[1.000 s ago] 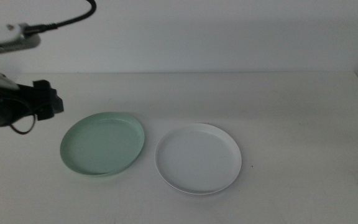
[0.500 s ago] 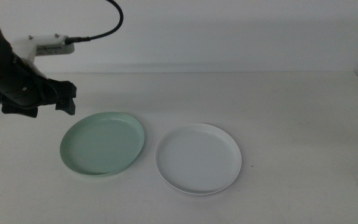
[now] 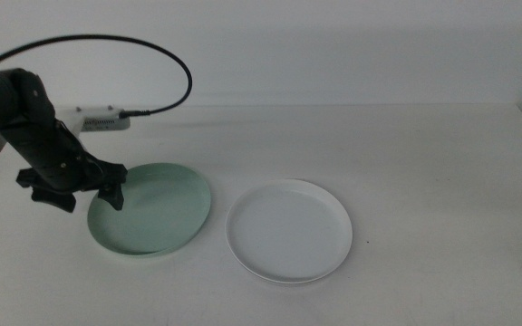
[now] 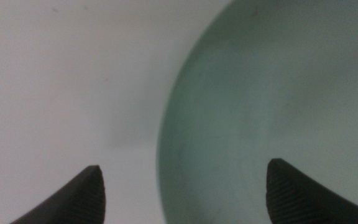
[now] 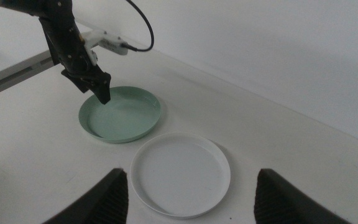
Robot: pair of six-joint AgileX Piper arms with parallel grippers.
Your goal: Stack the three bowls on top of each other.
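Mint green bowl is lying on the white table, with the white bowl just beside it; your left gripper is hovering over the green bowl's outer rim, jaws wide apart and straddling the rim, gripping nothing; your right gripper is waiting back from both bowls, jaws spread, empty.

left gripper over mint green bowl left rim | white bowl beside it
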